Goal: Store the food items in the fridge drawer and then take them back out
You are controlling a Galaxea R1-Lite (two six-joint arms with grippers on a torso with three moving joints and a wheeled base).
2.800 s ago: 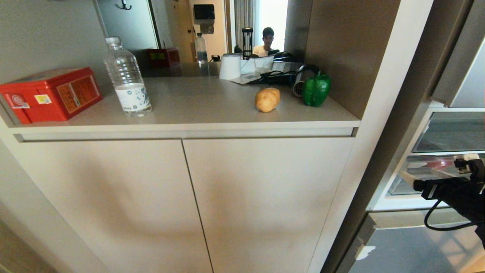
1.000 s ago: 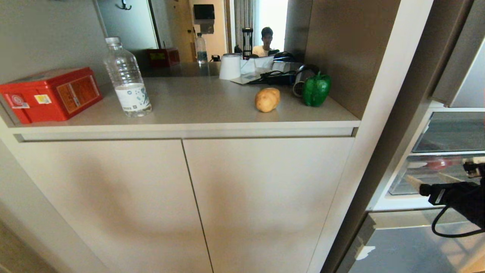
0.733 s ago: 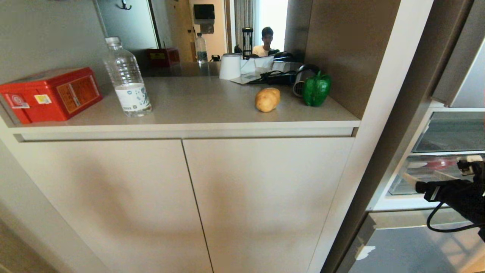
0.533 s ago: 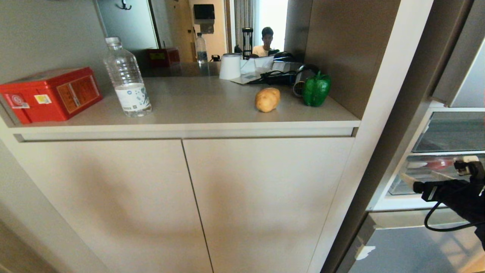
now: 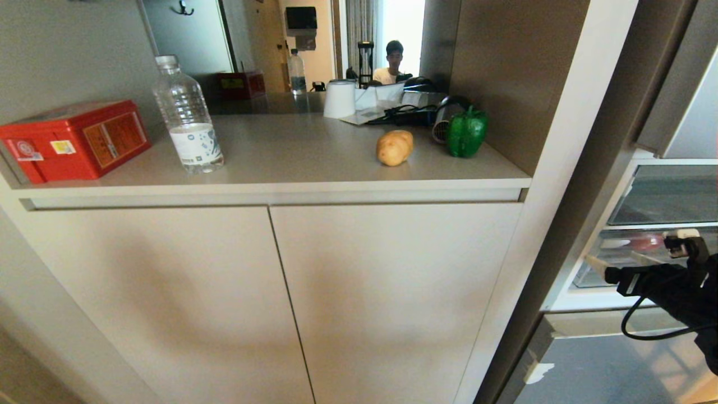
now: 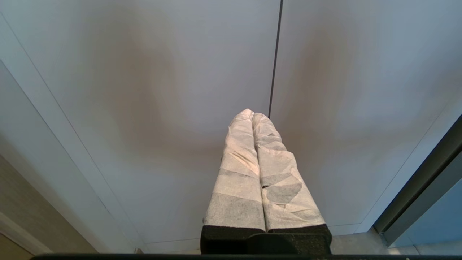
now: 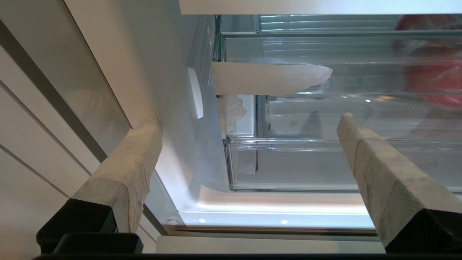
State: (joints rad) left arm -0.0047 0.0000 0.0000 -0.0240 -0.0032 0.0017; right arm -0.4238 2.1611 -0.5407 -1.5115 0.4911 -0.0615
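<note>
Your right gripper (image 5: pixel 639 252) sits low at the right edge of the head view, just in front of the open fridge, with its taped fingers (image 7: pixel 379 159) spread wide and nothing between them. The clear fridge drawer (image 7: pixel 325 169) lies straight ahead of those fingers in the right wrist view, close but apart from them; you can see its front wall and rim, and a red blur behind the plastic that you cannot identify. The food is well away from that hand: the potato (image 5: pixel 394 147) and the green pepper (image 5: pixel 466 132) both rest up on the counter (image 5: pixel 314 163), near its right end, the pepper just beside the brown side wall and the potato a little to its left.

The counter tops a pale cabinet with two closed doors (image 5: pixel 387 297). A mirror at the back reflects a person seated in a room behind you.

Further left on the counter stand a water bottle (image 5: pixel 188 115) and a red box (image 5: pixel 73 140); a white cup (image 5: pixel 340 98) and dark cables sit behind the potato. The tall cabinet side panel (image 5: pixel 572 168) stands between the counter and the fridge.

Your left gripper (image 6: pixel 254 169) is pressed shut, pointing at the cabinet doors.
</note>
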